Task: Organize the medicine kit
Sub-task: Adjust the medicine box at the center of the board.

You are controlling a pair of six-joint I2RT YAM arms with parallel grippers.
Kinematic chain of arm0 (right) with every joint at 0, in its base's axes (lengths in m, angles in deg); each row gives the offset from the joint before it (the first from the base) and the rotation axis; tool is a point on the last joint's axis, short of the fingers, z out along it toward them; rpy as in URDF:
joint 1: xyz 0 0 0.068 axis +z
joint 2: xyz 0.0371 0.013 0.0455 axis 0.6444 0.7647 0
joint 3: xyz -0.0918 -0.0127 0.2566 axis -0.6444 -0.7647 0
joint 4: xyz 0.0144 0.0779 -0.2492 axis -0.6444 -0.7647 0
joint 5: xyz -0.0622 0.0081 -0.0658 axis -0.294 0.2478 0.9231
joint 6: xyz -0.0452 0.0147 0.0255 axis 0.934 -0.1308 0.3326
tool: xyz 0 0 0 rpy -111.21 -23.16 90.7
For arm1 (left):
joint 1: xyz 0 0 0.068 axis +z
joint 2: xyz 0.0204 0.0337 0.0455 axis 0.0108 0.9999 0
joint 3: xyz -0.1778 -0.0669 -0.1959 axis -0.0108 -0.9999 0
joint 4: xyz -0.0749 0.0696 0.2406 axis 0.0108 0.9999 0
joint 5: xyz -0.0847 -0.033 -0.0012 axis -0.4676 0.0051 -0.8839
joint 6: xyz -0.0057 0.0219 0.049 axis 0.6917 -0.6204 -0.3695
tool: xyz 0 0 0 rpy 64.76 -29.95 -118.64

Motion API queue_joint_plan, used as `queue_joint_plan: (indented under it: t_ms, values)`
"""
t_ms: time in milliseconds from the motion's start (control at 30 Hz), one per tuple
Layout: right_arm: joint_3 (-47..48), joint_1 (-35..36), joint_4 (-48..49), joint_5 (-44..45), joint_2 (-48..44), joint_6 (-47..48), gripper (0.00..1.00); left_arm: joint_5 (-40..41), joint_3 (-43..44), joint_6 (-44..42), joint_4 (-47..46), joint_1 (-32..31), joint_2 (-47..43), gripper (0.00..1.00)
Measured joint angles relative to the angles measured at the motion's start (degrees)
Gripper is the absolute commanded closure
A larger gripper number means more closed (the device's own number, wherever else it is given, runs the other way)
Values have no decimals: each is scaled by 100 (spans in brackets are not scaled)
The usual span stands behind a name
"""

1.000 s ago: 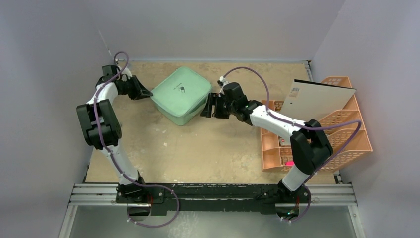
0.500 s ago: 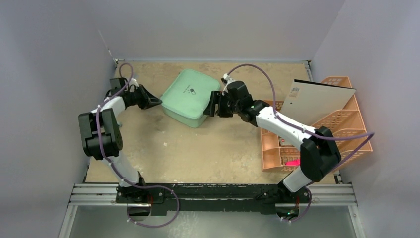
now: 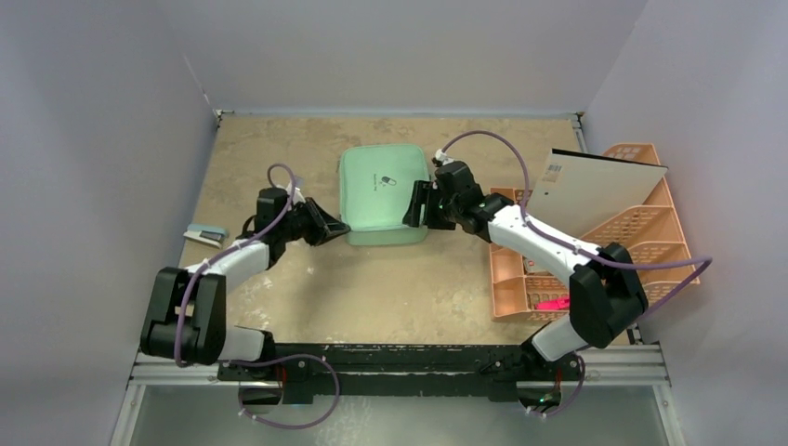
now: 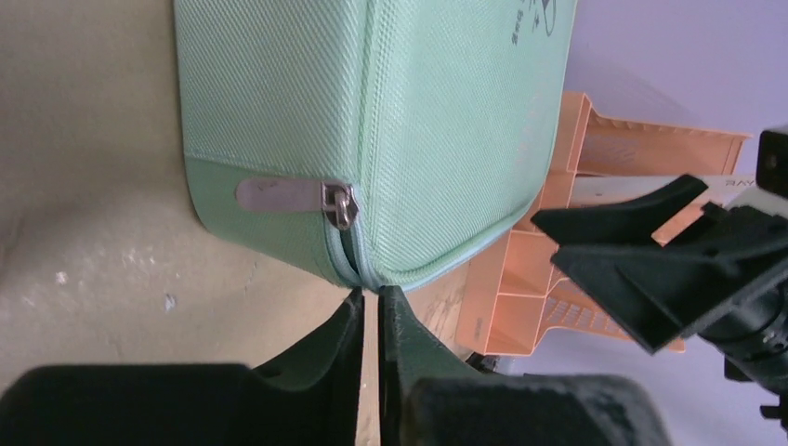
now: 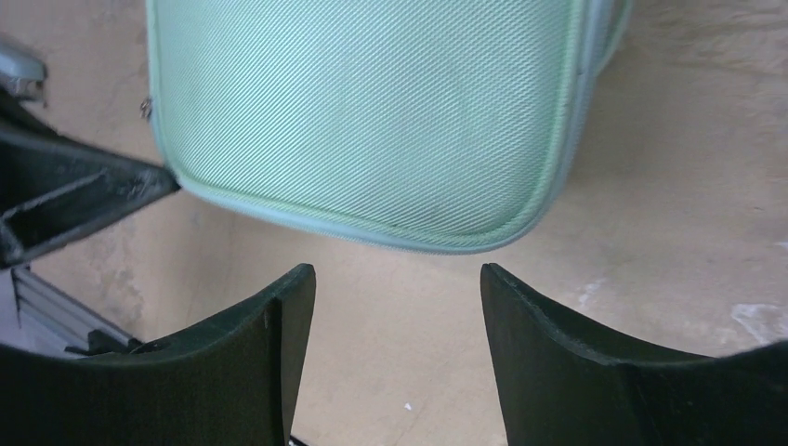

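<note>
The left pincer [image 4: 370, 299], pressed together on nothing, has its tips at the near-left corner of the medicine kit [image 3: 383, 190]. In its wrist view the zipper pull [image 4: 290, 195] lies flat along the side seam at about 11 o'clock from them. The right pincer [image 3: 416, 204], spread wide and empty, has the kit's right wall at its 9 o'clock from above. The closed, near-square kit lies flat on the desk [image 3: 372, 288], toward 12 o'clock of its middle, so the left arm looks nearer the zipper.
</note>
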Motion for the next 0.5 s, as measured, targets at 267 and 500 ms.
queue_joint_plan:
  t_ms: [267,500]
  values:
    - [9,-251,-170,337,-39,11,28,367,264,-81,741,-269,-629,52]
    - [72,-291,-223,376,-39,50,28,999,1661,-1252,2048,-251,-398,50]
